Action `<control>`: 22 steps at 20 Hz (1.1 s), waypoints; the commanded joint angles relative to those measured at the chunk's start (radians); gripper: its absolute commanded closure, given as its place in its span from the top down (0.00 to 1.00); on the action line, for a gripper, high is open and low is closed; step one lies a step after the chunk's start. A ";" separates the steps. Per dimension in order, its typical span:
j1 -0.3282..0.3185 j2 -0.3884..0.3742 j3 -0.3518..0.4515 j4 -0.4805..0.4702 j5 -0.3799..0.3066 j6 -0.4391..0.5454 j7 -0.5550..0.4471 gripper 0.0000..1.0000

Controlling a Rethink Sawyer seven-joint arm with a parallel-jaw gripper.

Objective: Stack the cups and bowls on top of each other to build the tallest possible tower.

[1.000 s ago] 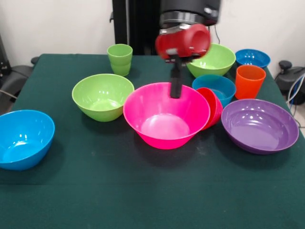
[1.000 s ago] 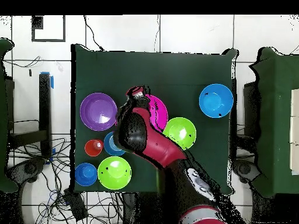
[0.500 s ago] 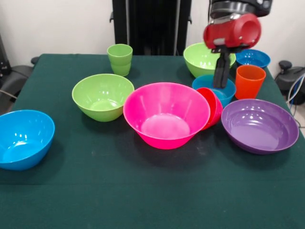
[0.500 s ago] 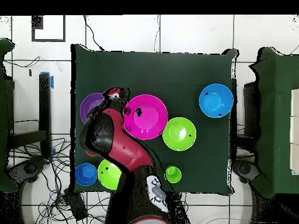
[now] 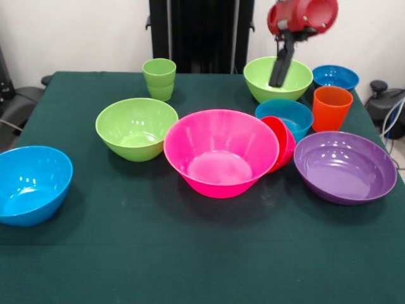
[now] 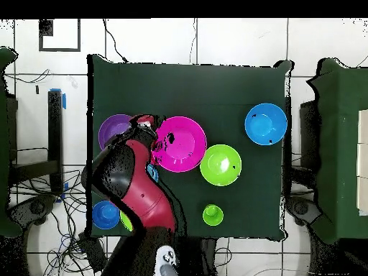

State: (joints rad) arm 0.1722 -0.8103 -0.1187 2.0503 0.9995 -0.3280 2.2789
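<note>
The black-fingered gripper point(image 5: 278, 75) is seen in front of the far glossy lime-green plastic bowl point(image 5: 278, 79), holding nothing; it is shut. Eight bowls and two tumblers are counted, all unstacked on the green-clothed table point(image 5: 190, 253).

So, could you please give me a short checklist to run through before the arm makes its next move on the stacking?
1. Gripper carries nothing: ok, nothing hangs from it in the front view.
2. Gripper open or shut: shut.
3. Gripper clear of the bowls: ok in the front view; it hangs in front of the far lime green bowl, not above it.
4. Big pink bowl upright and unstacked: ok.
5. Small red-pink bowl upright: not ok, it is tilted on edge between the pink bowl and a blue bowl.
6. Orange cup and light green cup upright and free: ok, neither stacked yet.
</note>
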 commanded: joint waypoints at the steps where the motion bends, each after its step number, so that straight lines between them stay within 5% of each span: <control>1: 0.129 0.075 -0.321 -0.070 0.078 0.387 -0.043 0.00; 3: 0.162 0.108 -0.413 -0.112 0.024 0.472 0.003 0.00; 4: 0.239 0.192 -0.570 -0.171 -0.001 0.595 0.070 0.00; 6: 0.287 0.265 -0.712 -0.228 -0.063 0.720 0.141 0.00; 8: 0.279 0.250 -0.778 -0.269 -0.165 0.831 0.158 0.00; 14: 0.265 0.195 -0.831 -0.358 -0.312 1.039 0.182 0.00; 22: 0.267 0.193 -0.810 -0.416 -0.345 1.131 0.237 0.00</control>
State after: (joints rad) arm 0.4372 -0.6550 -0.9272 1.7256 0.7337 0.6738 2.2791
